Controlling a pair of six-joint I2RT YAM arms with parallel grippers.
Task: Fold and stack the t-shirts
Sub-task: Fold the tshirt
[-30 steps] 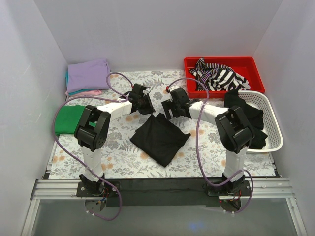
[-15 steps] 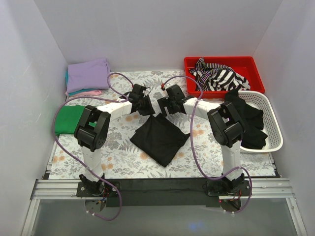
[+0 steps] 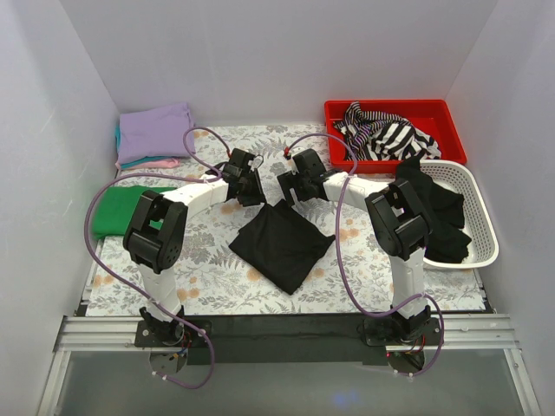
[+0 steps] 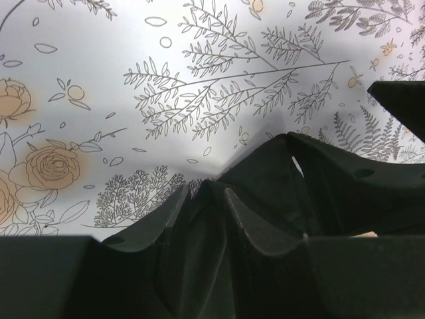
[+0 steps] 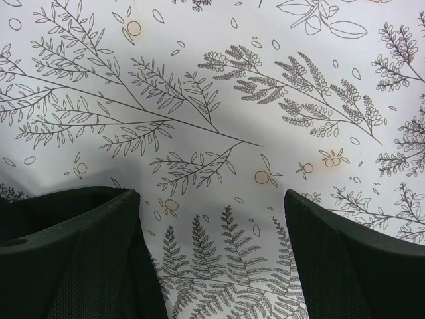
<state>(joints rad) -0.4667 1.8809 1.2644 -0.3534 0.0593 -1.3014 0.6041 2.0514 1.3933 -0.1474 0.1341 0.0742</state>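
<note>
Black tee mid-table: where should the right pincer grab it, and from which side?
Take the black tee by its far corner, coming down from the far side, where the right pincer waits open. The tee lies flat as a diamond, so that corner is the narrowest part, and the left wrist view shows fabric there rucked up, likely easier to bite.

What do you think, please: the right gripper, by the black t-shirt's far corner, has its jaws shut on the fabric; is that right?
No: the right gripper, by the far corner of the black t-shirt, has its jaws open, with only floral tablecloth between them, as the right wrist view shows.
</note>
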